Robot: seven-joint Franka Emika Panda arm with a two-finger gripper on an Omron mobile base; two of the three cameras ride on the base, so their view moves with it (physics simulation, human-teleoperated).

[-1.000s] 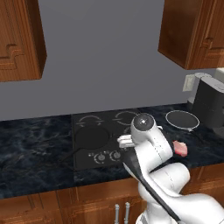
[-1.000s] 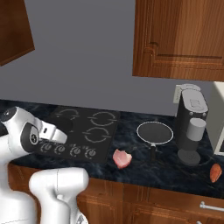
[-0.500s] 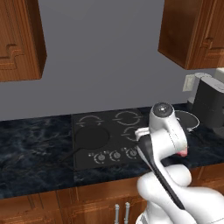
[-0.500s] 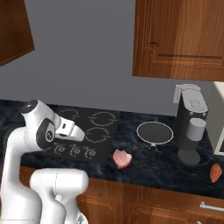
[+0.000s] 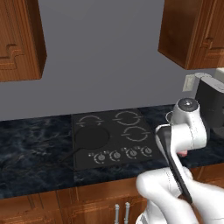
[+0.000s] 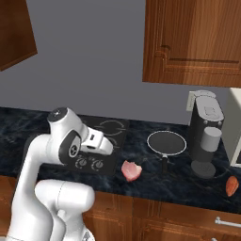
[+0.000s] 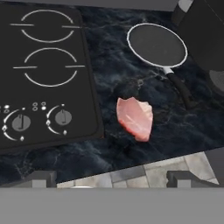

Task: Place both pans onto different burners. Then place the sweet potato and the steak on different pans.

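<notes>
The matte black pan (image 5: 91, 138) sits on the cooktop's front-left burner, its thin handle pointing front-left. The other burners (image 5: 127, 117) are bare rings. The silver-rimmed pan (image 7: 156, 45) rests on the counter right of the cooktop (image 7: 87, 87), handle toward the front edge. The pink steak (image 7: 134, 118) lies on the counter between that pan and the knobs. My gripper (image 7: 111, 180) hovers above the counter's front edge near the steak, open and holding nothing; it is also seen at the cooktop's right side (image 6: 104, 145). The sweet potato (image 6: 231, 186) lies far right.
A dark coffee machine (image 6: 207, 136) stands just right of the silver-rimmed pan (image 6: 166, 142). Several knobs (image 7: 62, 117) line the cooktop's front. Wooden cabinets (image 6: 193, 42) hang overhead. The counter drops off to the floor just below the steak (image 6: 131, 170).
The arm has swung right, from over the cooktop's front toward the steak and the silver-rimmed pan. The jaws have stayed wide open. Nothing on the counter has moved.
</notes>
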